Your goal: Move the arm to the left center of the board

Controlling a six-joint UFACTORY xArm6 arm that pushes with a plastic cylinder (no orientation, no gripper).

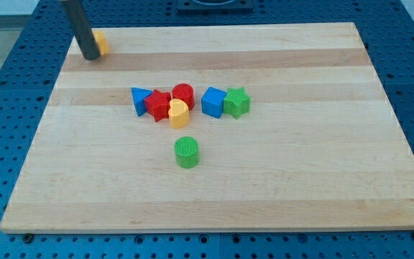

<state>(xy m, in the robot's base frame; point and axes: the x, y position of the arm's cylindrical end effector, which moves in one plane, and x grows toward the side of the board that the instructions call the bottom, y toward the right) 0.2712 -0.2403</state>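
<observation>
My tip rests on the wooden board at the view's top left corner, touching the left side of a yellow block that the rod partly hides. Near the board's middle lies a cluster: a blue triangle, a red star, a red cylinder, a yellow heart-shaped block, a blue cube and a green star. A green cylinder stands alone below the cluster. My tip is far up and left of the cluster.
The board lies on a blue perforated table that surrounds it on all sides. A dark fixture shows at the view's top edge.
</observation>
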